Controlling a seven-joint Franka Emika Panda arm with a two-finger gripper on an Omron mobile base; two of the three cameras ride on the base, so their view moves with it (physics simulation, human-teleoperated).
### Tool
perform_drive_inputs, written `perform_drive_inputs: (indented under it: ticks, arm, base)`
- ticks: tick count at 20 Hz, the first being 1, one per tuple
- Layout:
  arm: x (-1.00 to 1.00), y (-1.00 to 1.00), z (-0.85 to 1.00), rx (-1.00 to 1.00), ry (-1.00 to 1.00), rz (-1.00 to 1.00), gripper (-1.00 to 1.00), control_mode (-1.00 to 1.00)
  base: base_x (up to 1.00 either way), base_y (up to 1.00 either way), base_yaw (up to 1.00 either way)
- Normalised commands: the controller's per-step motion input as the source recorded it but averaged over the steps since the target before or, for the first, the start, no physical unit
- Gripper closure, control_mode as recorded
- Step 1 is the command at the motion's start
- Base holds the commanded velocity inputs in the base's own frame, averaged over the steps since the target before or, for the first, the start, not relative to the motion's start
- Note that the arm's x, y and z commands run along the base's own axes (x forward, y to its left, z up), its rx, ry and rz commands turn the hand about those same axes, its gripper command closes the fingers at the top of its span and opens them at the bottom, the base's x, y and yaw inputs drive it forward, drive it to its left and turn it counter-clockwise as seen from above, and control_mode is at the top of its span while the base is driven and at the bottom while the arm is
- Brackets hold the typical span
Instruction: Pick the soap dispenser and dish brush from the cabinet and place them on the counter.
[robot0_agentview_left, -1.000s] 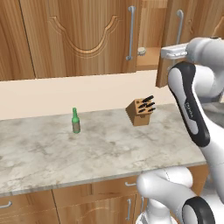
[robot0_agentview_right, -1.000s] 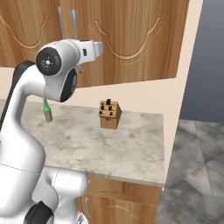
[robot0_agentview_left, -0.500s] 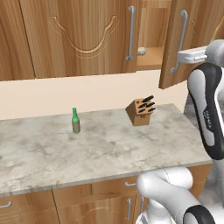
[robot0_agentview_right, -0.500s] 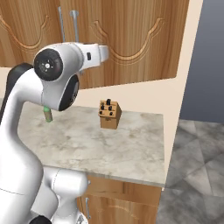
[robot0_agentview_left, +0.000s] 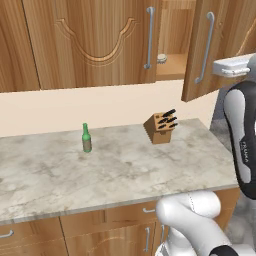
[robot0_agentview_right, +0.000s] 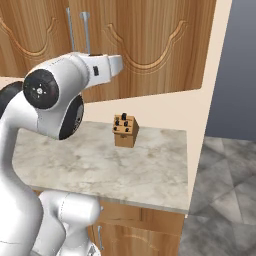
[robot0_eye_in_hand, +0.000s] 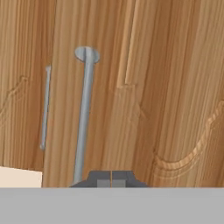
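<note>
At the bottom centre of the hand view the dark two-finger gripper (robot0_eye_in_hand: 111, 179) has its jaws pressed fully together with nothing between them, just right of the lower end of a long silver bar handle (robot0_eye_in_hand: 84, 118) on a carved wooden cupboard door. In the left base view the wooden wall cabinet (robot0_agentview_left: 100, 40) fills the top of the frame, and its right-hand door (robot0_agentview_left: 212, 47) stands swung open in the upper right. In the gap, a small round pale object (robot0_agentview_left: 162, 58) sits on the inner wooden shelf; what it is cannot be told. Below, the beige-grey marbled stone tabletop (robot0_agentview_left: 110, 170) carries a slim green glass bottle (robot0_agentview_left: 87, 138) left of centre and a wooden knife block (robot0_agentview_left: 161, 127) right of centre, well apart
</note>
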Motion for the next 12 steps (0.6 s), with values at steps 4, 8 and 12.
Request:
perform_drive_inputs:
  ticks: [4,8,12]
  arm:
    - [-0.15,0.34,0.00,0.00,-0.13,-0.16,1.00,-1.00]
    - [-0.13,0.37,0.00,0.00,-0.10,-0.18,1.00,-1.00]
    - [-0.13,0.35,0.00,0.00,-0.11,-0.18,1.00,-1.00]
  base:
    - [0.00,0.00,0.00]
    - [0.00,0.00,0.00]
    - [0.00,0.00,0.00]
